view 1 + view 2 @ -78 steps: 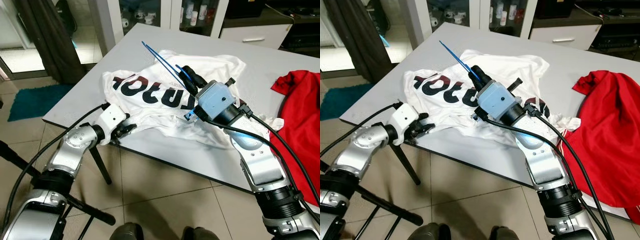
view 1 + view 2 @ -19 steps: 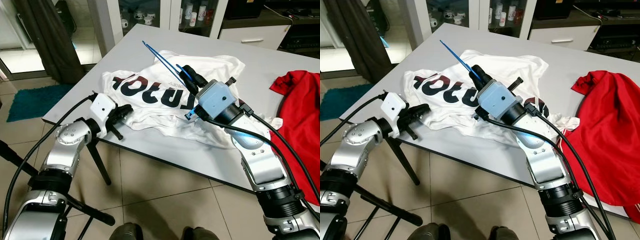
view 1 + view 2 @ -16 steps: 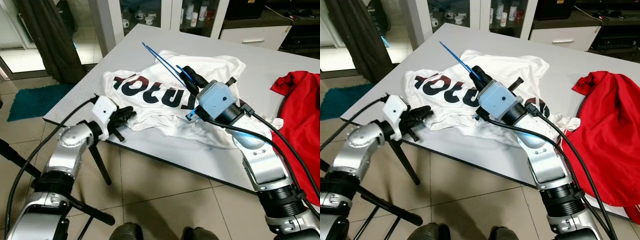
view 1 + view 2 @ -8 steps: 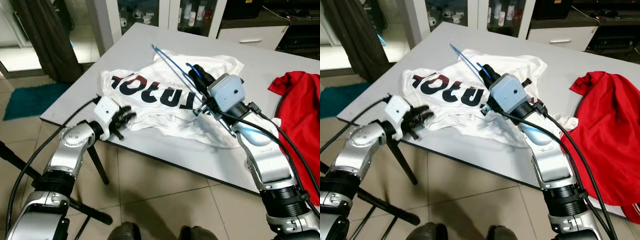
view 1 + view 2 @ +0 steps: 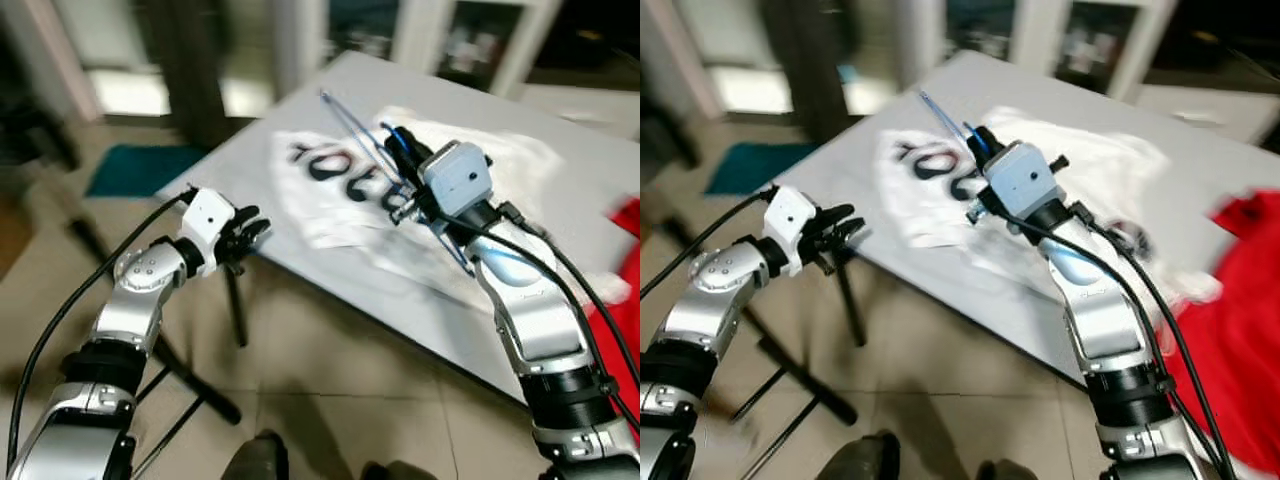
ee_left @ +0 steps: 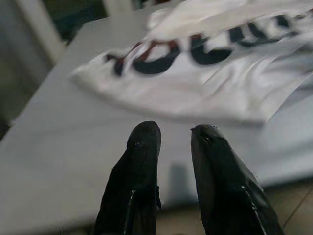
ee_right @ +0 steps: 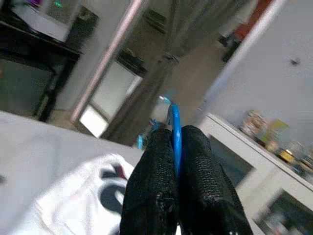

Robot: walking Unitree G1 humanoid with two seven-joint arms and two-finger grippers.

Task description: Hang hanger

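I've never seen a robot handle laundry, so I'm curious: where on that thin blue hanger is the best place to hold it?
Probably as the right gripper holds the blue hanger now: pinched across one thin wire section, its flat fingers closing from either side. That leaves the long arm jutting free above the white shirt. The left gripper is open near the table edge.

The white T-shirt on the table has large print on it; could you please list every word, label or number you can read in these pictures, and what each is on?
White T-shirt: large dark letters with red edging, upside down and blurred; roughly "TOTO…" shows, the remainder hidden behind the right gripper holding the blue hanger. Not reliably readable.
Left wrist view: the same print, too smeared to read.
Bottles in the cabinet: too blurred.
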